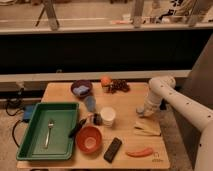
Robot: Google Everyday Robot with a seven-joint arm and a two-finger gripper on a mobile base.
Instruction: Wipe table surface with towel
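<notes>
Sitting on a pale wooden tabletop (127,102), rectangular and smooth-grained, before a dark wall panel and a bright railing band behind. Lying flat near the right edge: a folded tan towel (147,129), soft and roughly trapezoidal, long axis running left to right, parallel to the front edge. Hovering just above the towel's rear edge: the pincer (142,112) of a glossy white, rounded arm (170,97) reaching in from the right; cannot tell whether spread or pressed together.

Occupying the front-left corner: a deep green plastic tray (65,135) holding a metal fork (49,131). Resting beside it: a round red bowl (90,138), a black-handled utensil (77,128), a white cup (107,115), a bluish cup (90,103). Lying toward the front edge: a flat black rectangular device (112,149) and a slim red-orange carrot-like piece (139,152). Clustering along the rear edge: a purple bowl (81,88), an orange fruit (105,80), dark grapes (119,86).
</notes>
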